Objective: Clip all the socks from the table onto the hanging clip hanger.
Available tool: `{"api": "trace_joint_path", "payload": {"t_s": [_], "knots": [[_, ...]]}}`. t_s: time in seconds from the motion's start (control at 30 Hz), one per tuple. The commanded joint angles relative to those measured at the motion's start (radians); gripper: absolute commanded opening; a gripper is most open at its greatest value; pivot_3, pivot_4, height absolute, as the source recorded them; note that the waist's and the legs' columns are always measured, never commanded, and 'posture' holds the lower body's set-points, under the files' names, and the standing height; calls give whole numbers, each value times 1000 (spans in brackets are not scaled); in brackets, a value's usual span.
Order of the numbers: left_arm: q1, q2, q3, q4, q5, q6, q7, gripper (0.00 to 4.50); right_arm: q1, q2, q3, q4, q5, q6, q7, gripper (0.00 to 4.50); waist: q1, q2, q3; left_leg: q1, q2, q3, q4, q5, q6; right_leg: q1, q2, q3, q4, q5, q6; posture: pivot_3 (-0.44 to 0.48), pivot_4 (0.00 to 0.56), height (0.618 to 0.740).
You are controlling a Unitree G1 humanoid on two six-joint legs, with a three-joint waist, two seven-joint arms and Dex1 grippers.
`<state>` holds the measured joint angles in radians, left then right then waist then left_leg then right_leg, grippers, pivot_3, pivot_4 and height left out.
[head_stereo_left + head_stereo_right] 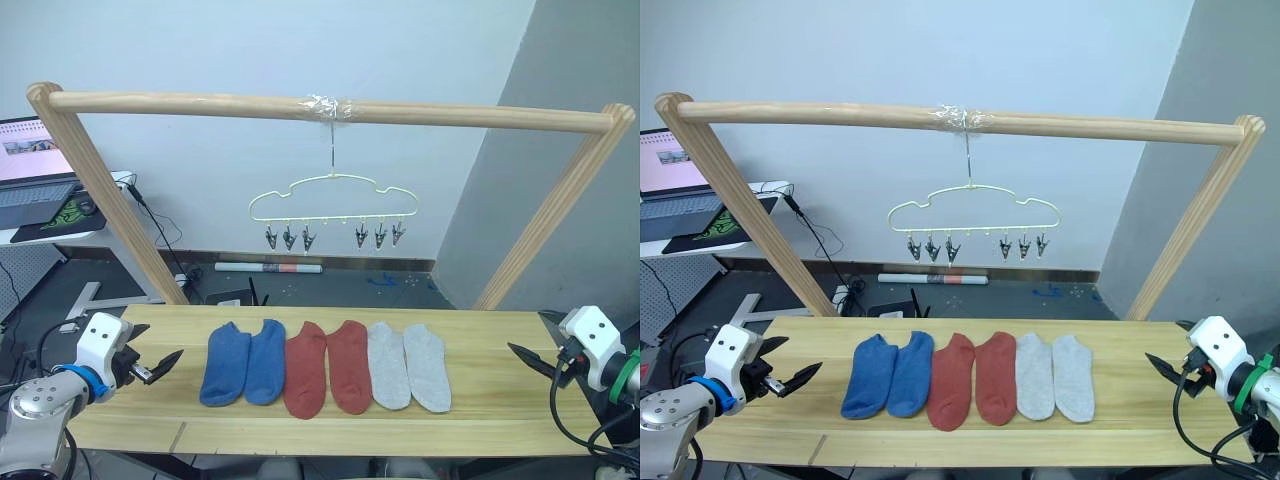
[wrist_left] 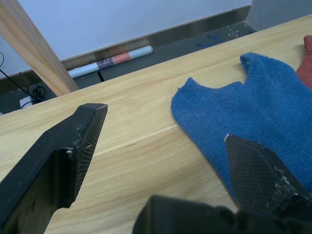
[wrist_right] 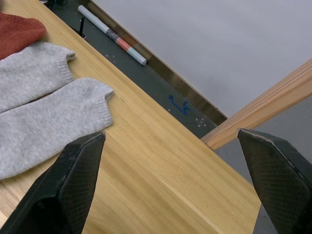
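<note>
Two blue socks [image 1: 246,362], two rust-red socks [image 1: 327,367] and two light grey socks [image 1: 408,365] lie flat in a row along the middle of the wooden table [image 1: 490,400]. Above them the pale yellow-green clip hanger [image 1: 333,200] hangs by its hook from the taped pole, with nothing in its dark clips [image 1: 289,238]. My left gripper [image 1: 160,345] is open just above the table, left of the blue socks, and the nearest blue sock [image 2: 234,117] lies close by its fingertips. At the table's right end my right gripper [image 1: 530,338] is open, apart from the grey socks [image 3: 44,112].
A round wooden pole frame [image 1: 100,200] straddles the table, its slanted legs rising at both back corners. A laptop [image 1: 30,170] stands on a side desk at the far left. A paper roll [image 1: 268,267] and cables lie on the floor behind the table.
</note>
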<state>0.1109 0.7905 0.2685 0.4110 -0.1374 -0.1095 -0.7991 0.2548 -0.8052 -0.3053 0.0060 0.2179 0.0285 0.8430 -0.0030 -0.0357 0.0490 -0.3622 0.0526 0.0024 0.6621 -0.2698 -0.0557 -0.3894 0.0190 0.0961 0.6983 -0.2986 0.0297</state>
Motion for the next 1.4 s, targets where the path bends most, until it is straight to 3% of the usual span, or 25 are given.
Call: {"api": "trace_joint_path", "payload": {"t_s": [0.03, 0.5, 0.6, 0.83, 1.1, 1.4], "knots": [[-2, 7, 45, -31, -39, 5, -1, 4467, -27, -7, -16, -27, 22, 2, 9, 4500, 0, 0, 0, 0, 0, 0, 0, 0, 0, 0, 0, 0, 0, 0, 0, 87, 0, 705], [39, -1, 75, -78, -94, 20, -19, 4467, -77, 31, -45, -33, 65, -21, -11, 4500, 1, 0, 0, 0, 0, 0, 0, 0, 0, 0, 0, 0, 0, 0, 0, 81, 9, 705], [26, -30, 88, -106, -66, -27, 65, 4467, -66, 31, -27, -57, 37, -37, -13, 4500, 1, 0, 1, 0, 0, 0, 0, 0, 0, 0, 0, 0, 0, 0, 0, 72, 28, 705], [32, -109, 92, -272, -166, 128, 90, 4467, -58, 35, -10, -92, 47, -20, -5, 4500, 1, 1, 7, 0, -1, 0, 0, 0, 0, 0, -1, 0, 0, 0, 0, 55, 49, 705], [-8, -294, -10, -498, -119, 205, 269, 4467, -87, 146, 108, -296, 62, 91, -78, 4500, -1, 5, 33, 0, -1, -1, 1, 0, 0, 1, -1, 1, 0, 1, 1, 20, 102, 705], [-164, -466, -118, -522, -13, 148, 444, 4467, -215, 243, 265, -524, 80, 269, -160, 4500, -2, 1, 76, -2, -3, -2, 1, 0, 0, 1, -1, 1, -1, 5, 8, 27, 154, 705]]}}
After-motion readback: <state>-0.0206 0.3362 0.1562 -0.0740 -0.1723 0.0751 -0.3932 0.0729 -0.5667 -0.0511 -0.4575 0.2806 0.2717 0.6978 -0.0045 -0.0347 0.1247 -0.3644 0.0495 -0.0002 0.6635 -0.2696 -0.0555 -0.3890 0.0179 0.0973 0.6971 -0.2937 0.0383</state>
